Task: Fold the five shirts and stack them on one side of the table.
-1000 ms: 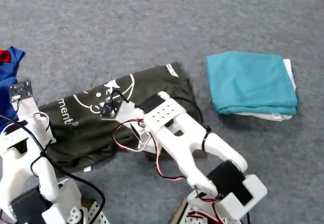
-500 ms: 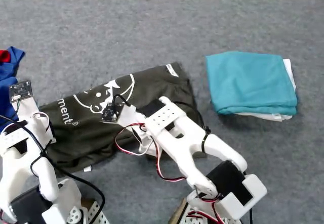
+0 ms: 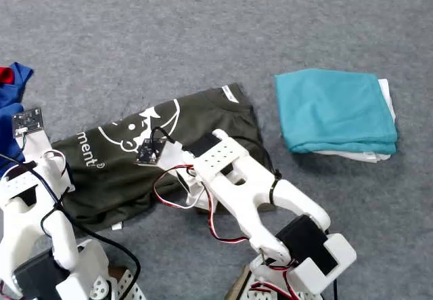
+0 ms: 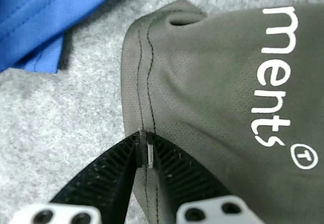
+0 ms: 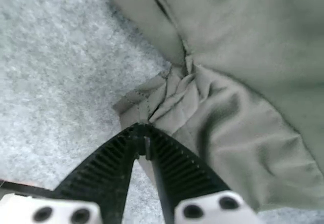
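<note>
Since I reckon the fold needs two edges lifted, my left gripper [image 4: 146, 147] is pinched tight on the stitched hem of the dark olive printed cotton shirt [image 4: 212, 72]. The right gripper [image 5: 145, 135] is clamped on its bunched corner, with the cloth spread out beyond both tips.

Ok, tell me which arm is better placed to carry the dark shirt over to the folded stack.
Probably right. Both grippers are shut on the dark shirt, but the right gripper pinches its edge nearer the teal stack; the left gripper holds the hem beside the blue shirt, far from it.
</note>
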